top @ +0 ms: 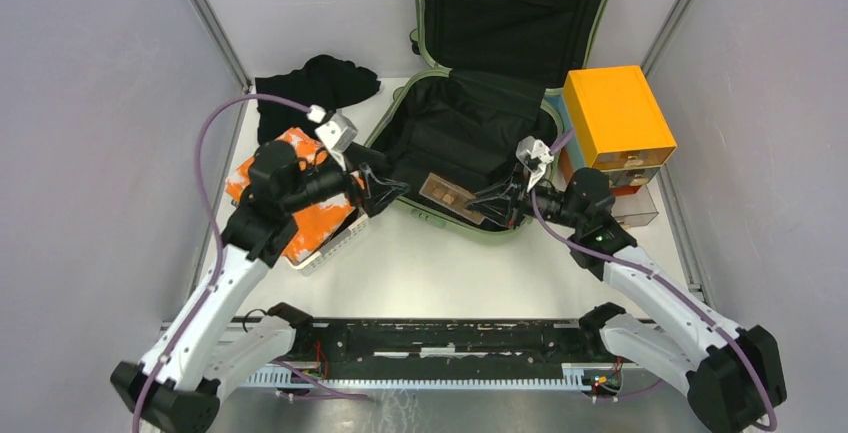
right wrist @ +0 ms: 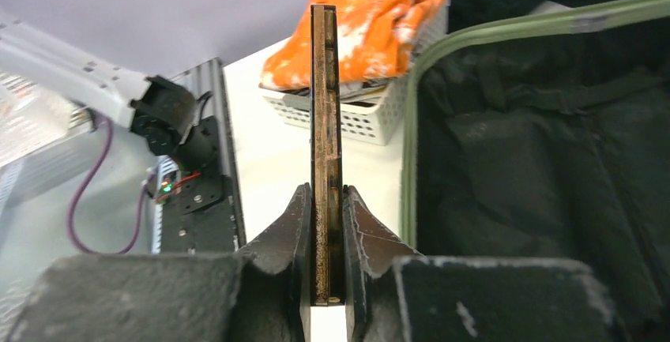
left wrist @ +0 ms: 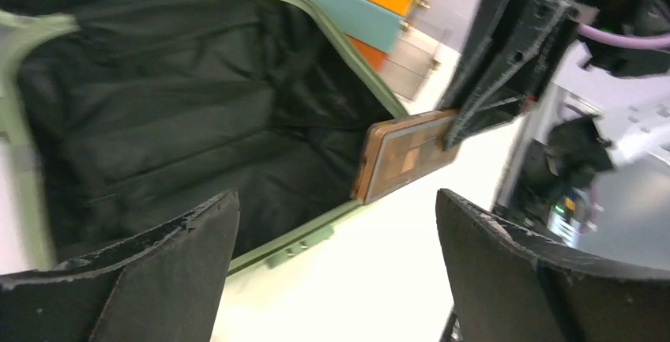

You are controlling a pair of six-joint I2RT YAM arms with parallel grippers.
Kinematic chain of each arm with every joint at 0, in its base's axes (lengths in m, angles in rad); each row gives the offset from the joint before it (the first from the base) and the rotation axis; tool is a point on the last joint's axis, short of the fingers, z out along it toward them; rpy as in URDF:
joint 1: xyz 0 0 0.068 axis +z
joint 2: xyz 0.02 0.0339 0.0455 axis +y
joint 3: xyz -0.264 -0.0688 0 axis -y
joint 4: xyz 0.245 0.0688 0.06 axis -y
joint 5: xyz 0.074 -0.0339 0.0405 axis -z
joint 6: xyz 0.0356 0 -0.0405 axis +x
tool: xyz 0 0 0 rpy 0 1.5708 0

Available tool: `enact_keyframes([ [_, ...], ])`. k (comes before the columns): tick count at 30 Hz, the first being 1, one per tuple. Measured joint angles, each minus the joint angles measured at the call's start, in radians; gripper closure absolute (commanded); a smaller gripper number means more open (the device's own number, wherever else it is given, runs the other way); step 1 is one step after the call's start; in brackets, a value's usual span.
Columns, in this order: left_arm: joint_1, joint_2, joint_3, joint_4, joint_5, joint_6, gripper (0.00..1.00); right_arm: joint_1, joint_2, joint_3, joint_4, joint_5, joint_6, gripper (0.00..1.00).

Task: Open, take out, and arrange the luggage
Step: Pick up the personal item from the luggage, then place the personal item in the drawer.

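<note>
Over the suitcase [top: 455, 133] rim: thin wooden board [right wrist: 325, 105] pinched by right gripper [right wrist: 327, 200], likely for removal; left gripper [top: 388, 191] spread wide, empty

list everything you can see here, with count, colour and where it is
luggage: 1, sage green, black lining, open, centre back
wooden board: 1, brown, over luggage's near rim
box: 1, orange and light blue, right of luggage
clear container: 1, see-through, by box
basket: 1, white, left of luggage
packet: 1, orange and white, in basket
cloth: 1, black, back left
left tool: 1, black, open
right tool: 1, black, shut on board
</note>
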Motion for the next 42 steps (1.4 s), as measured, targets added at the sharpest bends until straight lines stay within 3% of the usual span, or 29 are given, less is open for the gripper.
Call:
enact_keyframes([
  [8,0.0,-0.214,-0.124,0.0,-0.311,0.01,0.0,-0.023,-0.19,0.01,-0.262,0.324,-0.071,1.0],
  [16,0.0,-0.163,-0.193,-0.086,-0.48,0.032,0.0,-0.146,-0.282,0.142,-0.617,0.625,-0.079,1.0],
  [21,0.0,-0.162,-0.193,-0.105,-0.509,0.035,0.0,-0.22,-0.326,0.171,-0.794,0.702,-0.037,1.0],
  [28,0.0,-0.187,-0.193,-0.117,-0.518,0.035,0.0,-0.227,-0.385,0.206,-1.013,0.793,0.044,1.0],
  [37,0.0,-0.216,-0.193,-0.118,-0.526,0.035,0.0,-0.228,-0.438,0.217,-1.26,0.995,0.245,1.0],
  [42,0.0,-0.224,-0.193,-0.121,-0.541,0.036,0.0,-0.229,-0.425,0.201,-1.309,1.058,0.388,1.0],
])
